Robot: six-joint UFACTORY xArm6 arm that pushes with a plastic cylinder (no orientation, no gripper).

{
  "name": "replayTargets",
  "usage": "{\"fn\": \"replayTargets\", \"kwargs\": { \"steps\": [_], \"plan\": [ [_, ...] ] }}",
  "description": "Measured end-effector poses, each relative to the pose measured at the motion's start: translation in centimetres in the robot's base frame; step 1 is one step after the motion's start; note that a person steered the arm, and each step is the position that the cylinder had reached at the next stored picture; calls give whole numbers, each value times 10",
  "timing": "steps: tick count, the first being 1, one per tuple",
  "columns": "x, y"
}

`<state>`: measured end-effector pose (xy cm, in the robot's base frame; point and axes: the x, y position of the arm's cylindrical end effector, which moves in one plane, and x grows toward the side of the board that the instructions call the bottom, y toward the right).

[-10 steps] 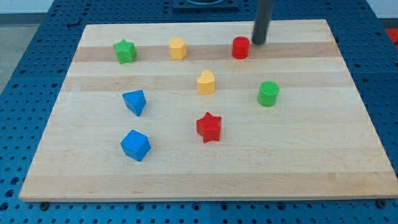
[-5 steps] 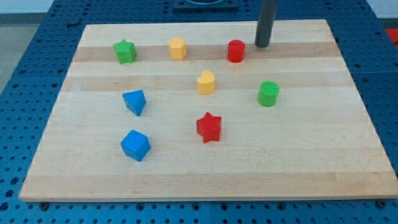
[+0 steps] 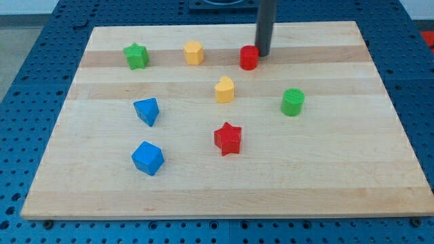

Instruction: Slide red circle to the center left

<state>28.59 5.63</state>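
Lying across most of the view, the wooden board (image 3: 380, 169) carries the red circle (image 3: 249, 58) near the view's top centre. My tip (image 3: 262, 54) is set at its right edge, seemingly touching, so a leftward push is favoured; nothing is held.

Landmark: red circle (image 3: 249, 58), near the board's (image 3: 380, 169) top edge.
- View's right, touching: rod tip (image 3: 262, 54).
- View's left, same row: yellow hexagon (image 3: 193, 52), then green star (image 3: 136, 55); both block a straight leftward lane.
- Below-left, near: yellow heart (image 3: 224, 89).
- Between that top row and the heart: a bare band of board.
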Motion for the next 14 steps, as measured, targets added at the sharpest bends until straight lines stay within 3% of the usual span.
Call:
{"fn": "replayTargets", "kwargs": {
  "steps": [1,2,4,10,14],
  "plan": [
    [2,-36],
    [25,-36],
    [41,-22],
    [76,-52],
    [79,-148]
  ]
}}
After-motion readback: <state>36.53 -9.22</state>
